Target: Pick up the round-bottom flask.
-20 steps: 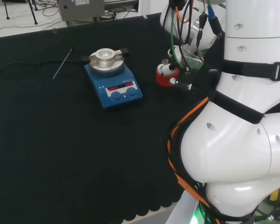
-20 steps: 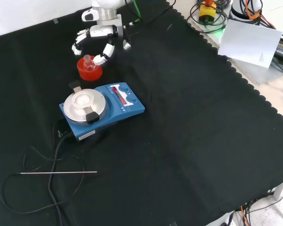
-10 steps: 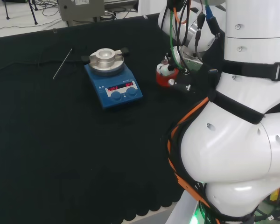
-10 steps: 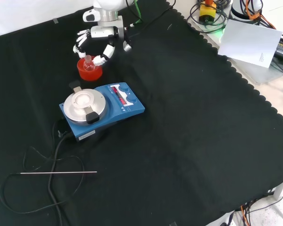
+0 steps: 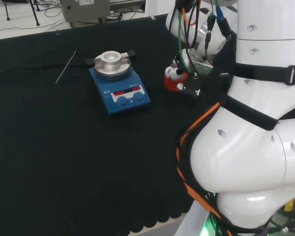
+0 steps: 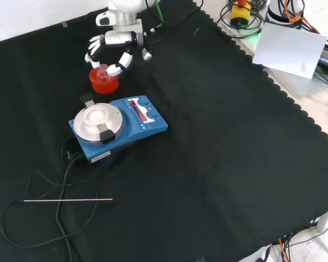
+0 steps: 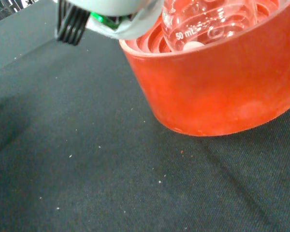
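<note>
Glass round-bottom flask [image 6: 102, 71] seated in red stand [image 6: 104, 82]; robot hand [image 6: 113, 48] curled around neck, not clearly clamped. Could tip, dragging stand along.

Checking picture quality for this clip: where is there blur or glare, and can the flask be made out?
Wrist view: flask clear in its red stand, a blurred part of the hand beside it. Front view: even light, flask neck small. Head view: white arm bright, flask hard to see.
</note>
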